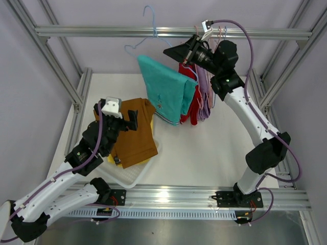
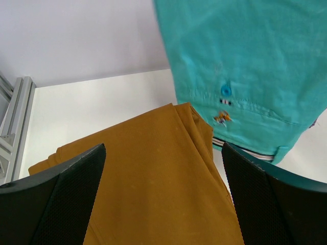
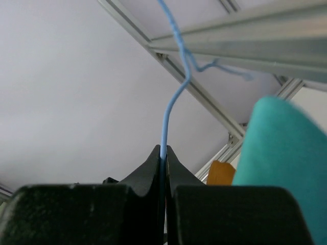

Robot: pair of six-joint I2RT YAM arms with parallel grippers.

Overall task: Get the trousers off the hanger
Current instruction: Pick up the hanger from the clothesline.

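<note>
Teal trousers (image 1: 166, 89) (image 2: 245, 66) (image 3: 281, 163) hang over a blue wire hanger (image 1: 149, 23) (image 3: 171, 102) lifted off the top rail. My right gripper (image 1: 179, 52) (image 3: 162, 151) is shut on the hanger's wire, just above the teal cloth. Red trousers (image 1: 190, 102) and lilac trousers (image 1: 203, 94) hang behind it on other hangers. Brown trousers (image 1: 135, 130) (image 2: 153, 189) lie folded on a white tray (image 1: 130, 176), over a yellow pair (image 1: 110, 159) that shows only at an edge. My left gripper (image 1: 122, 118) (image 2: 163, 153) hovers open above the brown pair, holding nothing.
An aluminium rail (image 1: 92, 31) crosses the top of the frame and carries the other hangers. Frame posts stand at both sides of the white table (image 1: 204, 153). The right arm (image 1: 255, 127) reaches up along the right side.
</note>
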